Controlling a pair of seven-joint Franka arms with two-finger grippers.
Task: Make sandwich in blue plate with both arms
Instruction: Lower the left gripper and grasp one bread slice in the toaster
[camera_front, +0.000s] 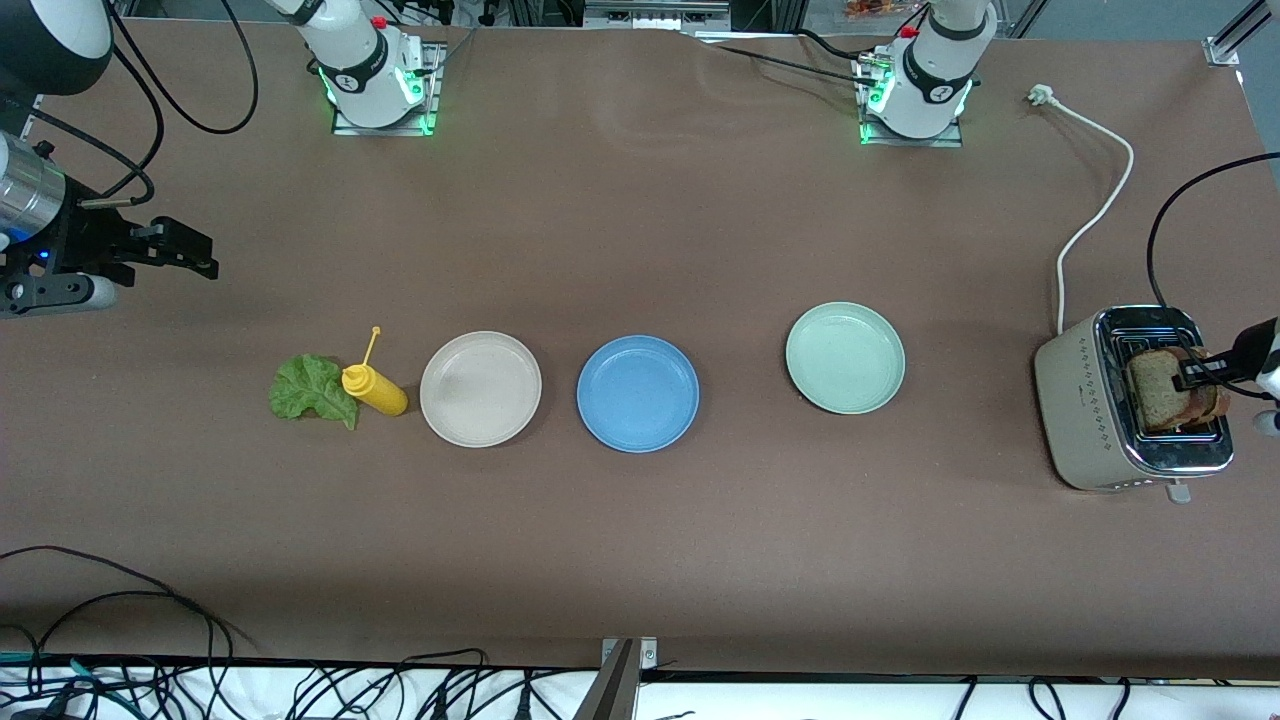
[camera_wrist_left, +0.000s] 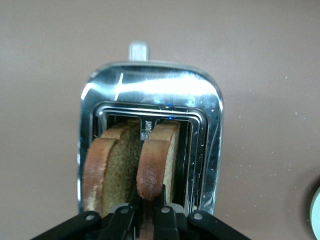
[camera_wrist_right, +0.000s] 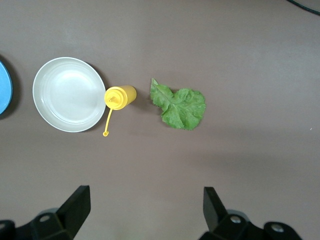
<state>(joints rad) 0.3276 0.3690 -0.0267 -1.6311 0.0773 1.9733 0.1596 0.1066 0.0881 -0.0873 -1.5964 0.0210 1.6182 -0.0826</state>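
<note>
Brown tabletop (camera_front: 640, 560), both arm bases along its far edge, cables hanging off the near edge.

Right gripper (camera_front: 190, 250) hangs over bare table at the right arm's end, fingers (camera_wrist_right: 75, 205) spread wide, holding nothing; that arm waits.

Row across the table, starting from the right arm's end:
- ruffled green lettuce leaf (camera_front: 310, 388), lying flat
- yellow plastic squeeze bottle (camera_front: 375, 388) with its cap dangling on a strap, just beside the leaf and partly in front of it from the front camera
- round beige plate (camera_front: 480, 388), near the bottle, nothing on it
- round sky-blue plate with raised rim (camera_front: 638, 393), beside the beige one, nothing on it
- round pale green plate (camera_front: 845, 357), apart from the blue one and a bit farther from the front camera
- beige-and-chrome two-slot toaster (camera_front: 1085, 400) at the left arm's end, white power cord (camera_front: 1095, 200) trailing off toward the far edge

Two brown wholegrain bread slices (camera_front: 1165, 385) stand upright in the toaster slots. Left gripper (camera_front: 1200, 372) is over the toaster, fingers pinched on the top edge of one slice (camera_wrist_left: 152, 170); slice is in its slot.
</note>
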